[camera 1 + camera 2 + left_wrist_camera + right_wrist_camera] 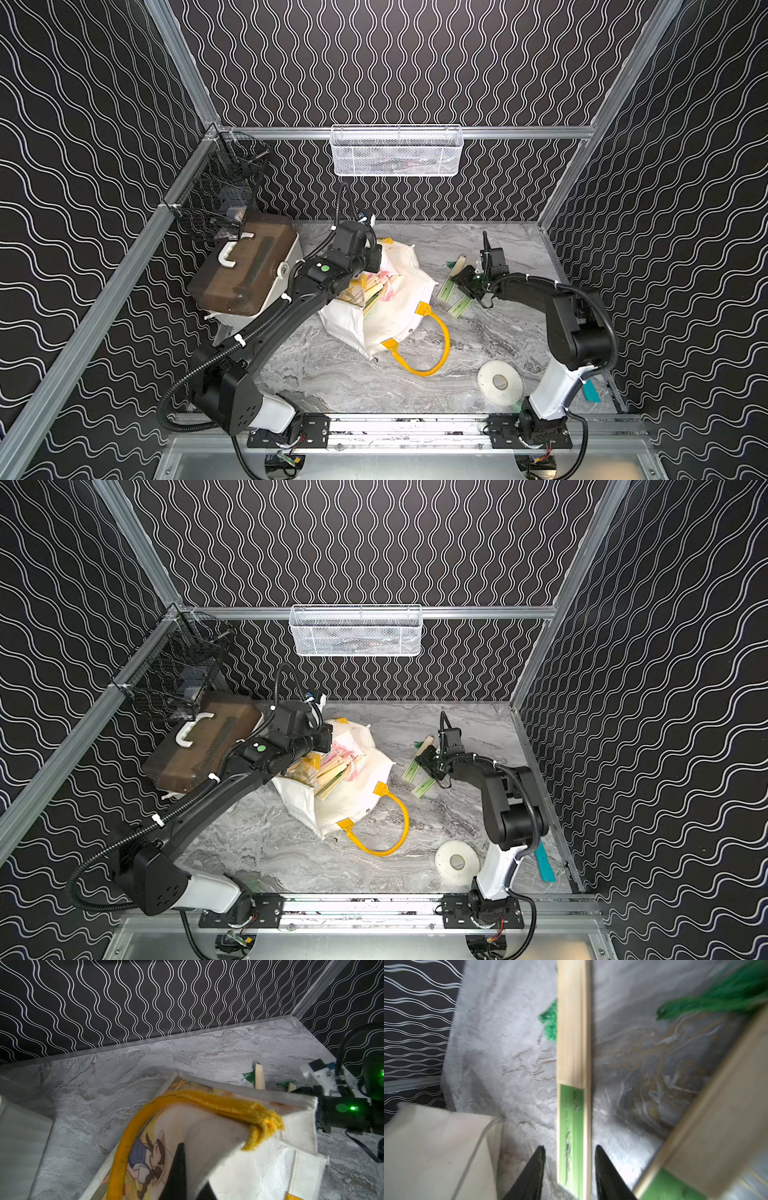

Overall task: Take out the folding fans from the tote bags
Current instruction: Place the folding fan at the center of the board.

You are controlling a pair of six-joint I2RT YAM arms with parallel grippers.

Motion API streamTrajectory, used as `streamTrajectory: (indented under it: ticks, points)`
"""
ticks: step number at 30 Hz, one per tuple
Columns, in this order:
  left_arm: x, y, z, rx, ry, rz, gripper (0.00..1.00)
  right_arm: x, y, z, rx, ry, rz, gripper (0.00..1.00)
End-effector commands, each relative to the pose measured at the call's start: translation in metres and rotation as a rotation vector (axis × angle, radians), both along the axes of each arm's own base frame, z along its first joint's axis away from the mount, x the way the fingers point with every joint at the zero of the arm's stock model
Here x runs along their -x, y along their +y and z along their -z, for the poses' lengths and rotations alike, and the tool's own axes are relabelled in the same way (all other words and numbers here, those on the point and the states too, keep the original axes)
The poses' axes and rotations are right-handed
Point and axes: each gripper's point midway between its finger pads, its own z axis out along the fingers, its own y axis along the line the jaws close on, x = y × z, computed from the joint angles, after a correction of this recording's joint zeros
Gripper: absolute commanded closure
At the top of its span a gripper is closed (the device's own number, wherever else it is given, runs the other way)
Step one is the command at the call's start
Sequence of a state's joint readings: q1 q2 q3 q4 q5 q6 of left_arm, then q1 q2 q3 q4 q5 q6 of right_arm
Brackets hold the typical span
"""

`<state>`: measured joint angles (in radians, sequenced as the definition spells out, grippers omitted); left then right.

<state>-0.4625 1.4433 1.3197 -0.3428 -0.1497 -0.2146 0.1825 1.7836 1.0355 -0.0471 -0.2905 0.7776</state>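
Left hand [194, 1164] gripping edge of tote bag [239, 1167]

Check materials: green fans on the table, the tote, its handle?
Green fans: pale bamboo or wood ribs, matte, lengthwise grain; green folded part looks like paper. Tote: white fabric, matte, creased and slumped; possibly coated, hard to tell. Handle: yellow-orange woven webbing, visible weave, frayed end.

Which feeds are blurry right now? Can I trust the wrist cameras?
Right wrist view: motion-smeared; the green fan is readable, a green tassel just a blur. Left wrist view: handle of the tote bag sharp, nearest fabric soft. Both top views: sharp, evenly lit.
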Motion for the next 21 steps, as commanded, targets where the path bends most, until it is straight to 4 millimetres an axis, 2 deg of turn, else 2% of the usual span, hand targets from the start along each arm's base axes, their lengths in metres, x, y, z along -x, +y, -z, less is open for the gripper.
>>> streamTrajectory:
  ticks: [1, 3, 7, 10, 13, 16, 21]
  points:
    - [-0.004, -0.003, -0.01, 0.037, -0.033, 0.001, 1.0, 0.012, -0.012, -0.016, 0.065, -0.005, 0.011, 0.57]
    - [-0.004, -0.003, -0.009, 0.037, -0.032, 0.0, 1.0, 0.019, -0.013, -0.034, 0.075, -0.039, -0.004, 0.56]
    - [-0.004, -0.002, -0.008, 0.035, -0.03, -0.007, 1.0, 0.035, -0.007, -0.086, 0.052, -0.168, -0.052, 0.55]
    - [-0.005, -0.003, -0.008, 0.04, -0.029, -0.008, 1.0, 0.053, 0.013, -0.133, 0.013, -0.306, -0.132, 0.52]
    - [-0.007, -0.004, -0.007, 0.045, -0.025, -0.01, 1.0, 0.074, 0.047, -0.168, -0.014, -0.417, -0.266, 0.51]
    - [-0.008, -0.004, -0.005, 0.051, -0.019, -0.016, 1.0, 0.094, 0.082, -0.182, -0.043, -0.455, -0.392, 0.5]
    - [-0.012, -0.005, -0.004, 0.068, -0.01, -0.035, 1.0, 0.119, 0.132, -0.175, -0.081, -0.472, -0.562, 0.52]
